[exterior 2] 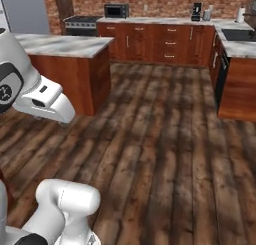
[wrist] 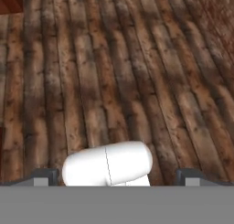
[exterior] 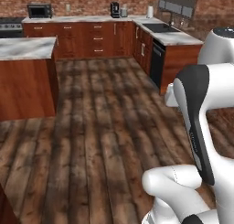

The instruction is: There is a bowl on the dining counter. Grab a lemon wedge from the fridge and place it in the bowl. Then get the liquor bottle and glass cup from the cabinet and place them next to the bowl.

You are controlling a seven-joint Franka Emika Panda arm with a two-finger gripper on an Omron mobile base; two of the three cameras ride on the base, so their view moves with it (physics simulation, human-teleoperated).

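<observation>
The tool (wrist: pixel 117 177) hung wide open and empty over the wooden floor (wrist: pixel 137 81), no lemon wedge in sight, likely small, soft, slippery, best pinched gently across its rind.

Worn matt wood plank floor (exterior: pixel 91 141), marble-topped dining counter (exterior: pixel 25 48) — wood-panelled front
</observation>
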